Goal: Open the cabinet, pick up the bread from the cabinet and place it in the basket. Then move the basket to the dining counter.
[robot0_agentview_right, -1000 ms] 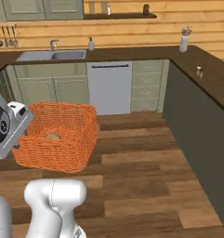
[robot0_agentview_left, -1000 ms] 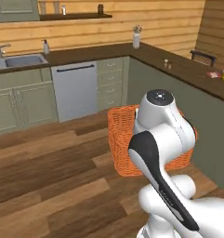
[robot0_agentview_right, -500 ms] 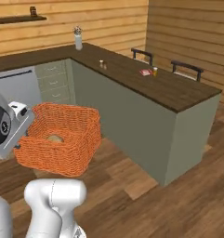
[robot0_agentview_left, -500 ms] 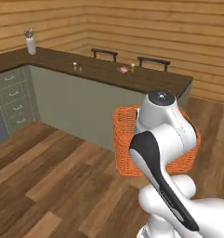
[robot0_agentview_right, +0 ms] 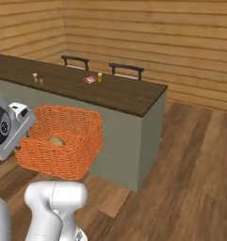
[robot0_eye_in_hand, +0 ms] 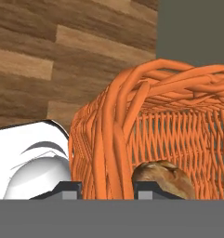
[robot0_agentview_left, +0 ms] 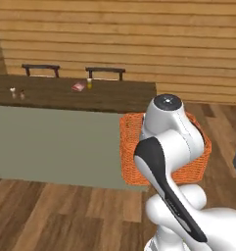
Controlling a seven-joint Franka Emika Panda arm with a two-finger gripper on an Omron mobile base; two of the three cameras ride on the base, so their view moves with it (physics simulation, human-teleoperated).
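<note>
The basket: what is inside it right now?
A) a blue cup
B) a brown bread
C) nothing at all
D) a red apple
B: a brown bread lies on the bottom of the orange basket, and the hand view shows it behind the wicker wall too.

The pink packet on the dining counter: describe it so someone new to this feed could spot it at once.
Start at the dining counter, the long dark wood top with the pale grey-green side. Near its far edge, before the two dark chairs, lies the flat pink packet beside a small yellow cup. It is the one pink, flat thing there; the two small shakers stand upright farther left.
</note>
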